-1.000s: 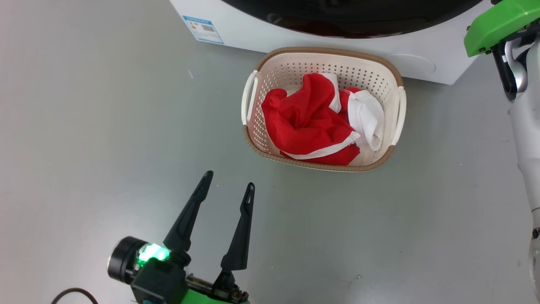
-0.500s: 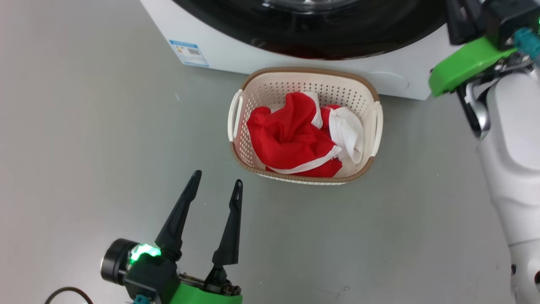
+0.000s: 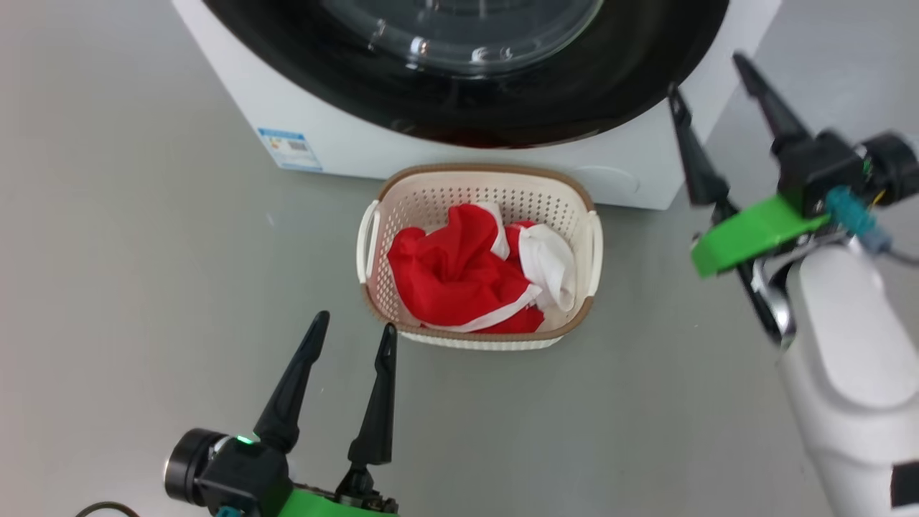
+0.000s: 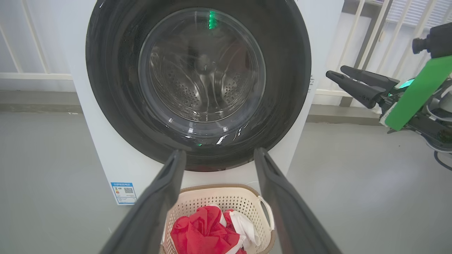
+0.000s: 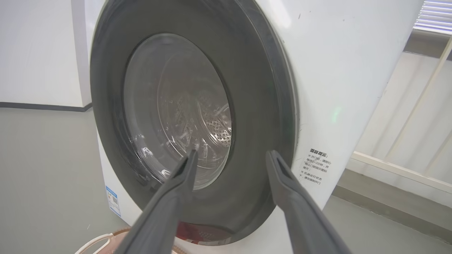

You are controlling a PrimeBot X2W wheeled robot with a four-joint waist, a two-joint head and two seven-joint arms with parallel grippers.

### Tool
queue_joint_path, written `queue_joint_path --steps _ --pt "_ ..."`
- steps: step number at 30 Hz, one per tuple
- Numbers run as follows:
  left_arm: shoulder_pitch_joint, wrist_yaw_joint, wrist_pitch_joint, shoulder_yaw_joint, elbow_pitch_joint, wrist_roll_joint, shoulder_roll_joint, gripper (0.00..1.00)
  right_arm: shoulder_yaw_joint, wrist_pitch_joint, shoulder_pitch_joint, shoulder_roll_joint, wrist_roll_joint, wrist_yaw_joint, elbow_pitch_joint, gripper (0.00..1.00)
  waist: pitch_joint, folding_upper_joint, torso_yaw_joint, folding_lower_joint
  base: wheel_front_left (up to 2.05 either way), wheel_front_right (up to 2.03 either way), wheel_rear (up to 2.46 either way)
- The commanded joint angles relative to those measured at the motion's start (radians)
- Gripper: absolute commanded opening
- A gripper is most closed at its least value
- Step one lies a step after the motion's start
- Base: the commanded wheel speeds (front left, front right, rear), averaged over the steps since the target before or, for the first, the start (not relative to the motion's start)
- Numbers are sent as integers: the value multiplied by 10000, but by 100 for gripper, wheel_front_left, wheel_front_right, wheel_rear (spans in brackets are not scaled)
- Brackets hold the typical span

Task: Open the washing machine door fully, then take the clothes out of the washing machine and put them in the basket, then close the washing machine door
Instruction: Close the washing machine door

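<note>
From where I stand, the left gripper hangs just off the near left corner of the small cream-white perforated plastic basket with a brown woven-look rim, its two long dark fingers spread wide and empty. A careless swing could knock that corner and shove the basket. The soft bright red clothes with white trim lie heaped inside it, below the rim.

Just behind the basket stands the big white box-shaped washing machine. Its large round door with the glossy black rim looks flush, but I cannot tell whether it has latched; if not, it may drift open. Right of the basket, the right gripper is spread wide and empty beside that rim, where a fingertip could catch.

One machine, one door, one basket, two grippers, one heap of clothes; how many garments, I cannot tell.
</note>
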Motion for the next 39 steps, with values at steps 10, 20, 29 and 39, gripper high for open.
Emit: queue_joint_path --steps 10,20,29,39 --pt "400 99 -75 484 -254 -135 249 100 -214 -34 2012 436 81 -38 -1322 100 -936 0 -678 0 0 0 0" --pt "720 188 -99 635 -431 -192 336 100 -641 117 3628 606 -102 -38 -2541 100 -1328 0 -1121 0 0 0 0" --pt "1151 331 -110 821 -437 -260 470 100 -935 300 5215 689 208 -38 -3549 100 -1926 0 -1525 0 0 0 0" --pt "1707 591 -108 1038 -536 -291 684 100 -1241 424 6403 693 752 -38 -4433 100 -2522 0 -1739 0 0 0 0"
